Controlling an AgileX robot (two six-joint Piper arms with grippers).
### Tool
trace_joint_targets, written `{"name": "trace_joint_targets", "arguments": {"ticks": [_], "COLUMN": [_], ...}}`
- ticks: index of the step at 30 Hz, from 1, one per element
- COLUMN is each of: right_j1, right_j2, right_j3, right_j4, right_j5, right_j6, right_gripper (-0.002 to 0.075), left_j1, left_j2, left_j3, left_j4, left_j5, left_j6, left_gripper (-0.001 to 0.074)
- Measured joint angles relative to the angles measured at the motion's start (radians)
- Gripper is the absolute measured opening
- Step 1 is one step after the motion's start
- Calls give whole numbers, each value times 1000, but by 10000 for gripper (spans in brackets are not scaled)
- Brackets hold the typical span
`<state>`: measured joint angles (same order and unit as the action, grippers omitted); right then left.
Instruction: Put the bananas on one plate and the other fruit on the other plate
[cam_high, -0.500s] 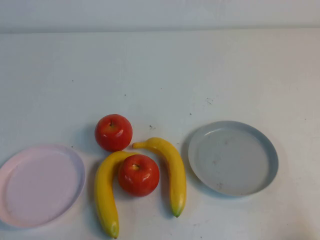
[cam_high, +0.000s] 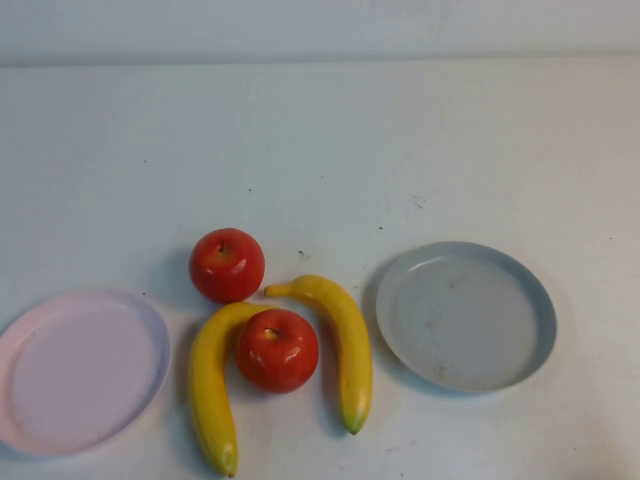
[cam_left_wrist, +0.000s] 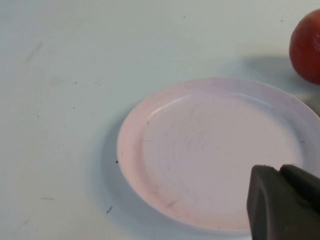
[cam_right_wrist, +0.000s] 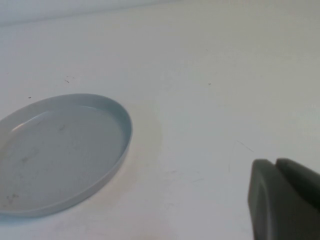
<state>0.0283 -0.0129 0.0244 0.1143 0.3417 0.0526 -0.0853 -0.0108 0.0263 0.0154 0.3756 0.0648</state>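
Two yellow bananas lie on the white table in the high view, one at the left (cam_high: 208, 385) and one at the right (cam_high: 345, 340). One red apple (cam_high: 277, 349) sits between them, touching only the left one. The second apple (cam_high: 227, 264) stands just behind. The pale pink plate (cam_high: 80, 370) is at the front left and the grey-blue plate (cam_high: 465, 315) at the right; both are empty. My left gripper (cam_left_wrist: 280, 169) hangs shut and empty over the pink plate's (cam_left_wrist: 215, 150) near rim, with an apple (cam_left_wrist: 306, 46) at the view's edge. My right gripper (cam_right_wrist: 275, 162) is shut and empty beside the grey-blue plate (cam_right_wrist: 55, 150).
The white table (cam_high: 320, 150) stretches back to a pale wall. Neither arm shows in the high view. Small dark specks mark the table surface.
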Motion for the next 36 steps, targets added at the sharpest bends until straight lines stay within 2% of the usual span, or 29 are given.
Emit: {"name": "trace_joint_targets", "arguments": {"ticks": [24, 27, 33, 36], "right_j1": [0, 0, 0, 0], "right_j2": [0, 0, 0, 0], "right_j3": [0, 0, 0, 0], "right_j4": [0, 0, 0, 0], "right_j5": [0, 0, 0, 0], "right_j6": [0, 0, 0, 0], "right_gripper": [-15, -15, -15, -15], "left_j1": [0, 0, 0, 0], "left_j2": [0, 0, 0, 0], "left_j3": [0, 0, 0, 0], "left_j4": [-55, -131, -398, -457], "left_j5": [-12, -37, -170, -233], "left_j6": [-46, -87, -206, -211], "left_gripper": [1, 0, 0, 0]}}
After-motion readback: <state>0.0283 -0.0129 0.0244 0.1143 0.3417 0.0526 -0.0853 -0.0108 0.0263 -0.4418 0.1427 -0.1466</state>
